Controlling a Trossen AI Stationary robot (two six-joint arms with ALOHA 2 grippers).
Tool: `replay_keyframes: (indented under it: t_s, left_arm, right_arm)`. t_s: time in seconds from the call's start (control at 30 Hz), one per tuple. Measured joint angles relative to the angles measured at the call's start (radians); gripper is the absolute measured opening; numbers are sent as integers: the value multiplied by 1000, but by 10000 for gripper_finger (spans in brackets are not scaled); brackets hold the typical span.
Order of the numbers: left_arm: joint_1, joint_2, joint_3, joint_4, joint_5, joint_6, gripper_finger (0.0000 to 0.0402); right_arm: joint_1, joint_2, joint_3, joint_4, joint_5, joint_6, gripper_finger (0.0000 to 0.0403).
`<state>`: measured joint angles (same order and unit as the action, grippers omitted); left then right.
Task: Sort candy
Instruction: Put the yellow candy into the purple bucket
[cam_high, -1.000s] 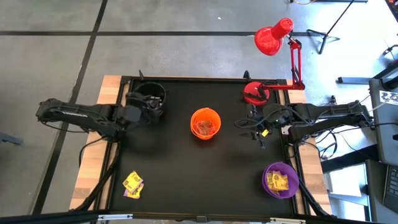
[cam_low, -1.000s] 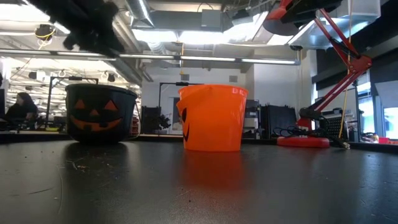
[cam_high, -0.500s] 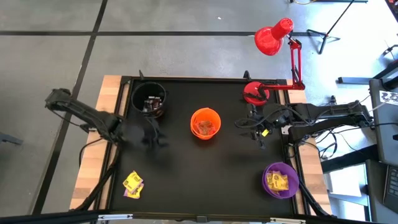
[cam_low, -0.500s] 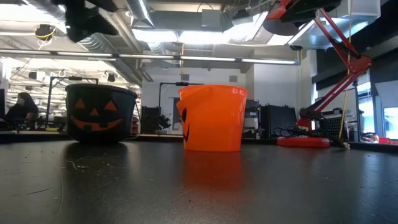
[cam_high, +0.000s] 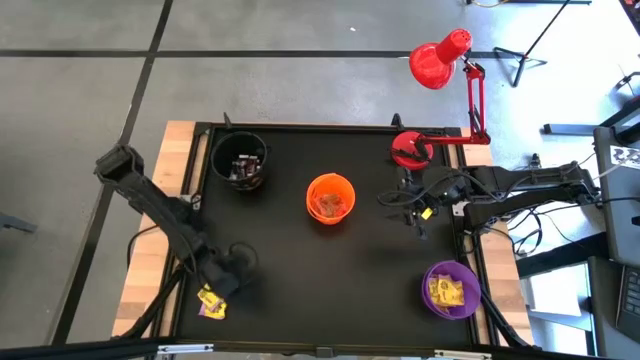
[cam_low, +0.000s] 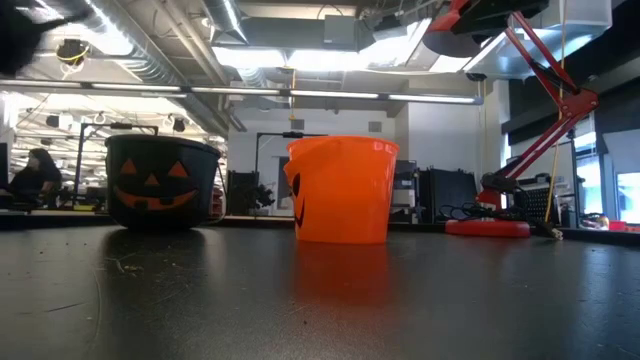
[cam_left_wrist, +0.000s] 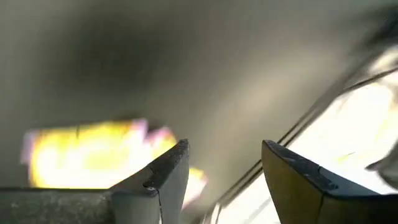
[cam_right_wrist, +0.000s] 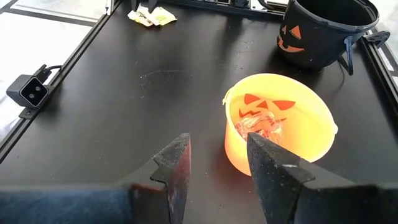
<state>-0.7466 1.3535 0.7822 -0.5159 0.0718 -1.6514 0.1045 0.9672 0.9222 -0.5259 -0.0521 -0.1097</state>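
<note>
A small pile of yellow-wrapped candy (cam_high: 211, 297) lies on the black table near its near-left corner; it shows blurred in the left wrist view (cam_left_wrist: 93, 155). My left gripper (cam_high: 222, 283) is open and empty just above and beside this pile (cam_left_wrist: 221, 168). My right gripper (cam_high: 392, 203) is open and empty at the table's right, right of the orange cup (cam_right_wrist: 217, 165). The orange cup (cam_high: 330, 198) holds clear-wrapped candy (cam_right_wrist: 258, 127). The purple cup (cam_high: 450, 290) holds yellow candy. The black cup (cam_high: 240, 160) holds dark candy.
A red desk lamp stands with its base (cam_high: 408, 148) at the table's far right. The black cup (cam_low: 160, 185) and the orange cup (cam_low: 340, 190) stand upright on the table. A small camera (cam_right_wrist: 28, 92) sits at the table's near edge. Wooden side strips flank the black mat.
My left gripper has swung from over the black cup at the far left toward the table's near edge, and now hangs low over the yellow candy pile. It has almost left the low view at the upper left. The right arm has kept still.
</note>
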Motion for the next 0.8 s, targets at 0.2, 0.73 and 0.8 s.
replay_keyframes:
  t_s: [0.2,0.73,0.8]
  left_arm:
    - [-137,65,0,-35,105,-279,173]
    - [-252,280,10,-9,-64,-430,158]
    - [-225,283,10,-6,-47,-430,158]
  right_arm:
    - [0,0,0,0,0,0,154]
    - [0,1,0,17,0,11,154]
    - [0,6,0,33,0,11,154]
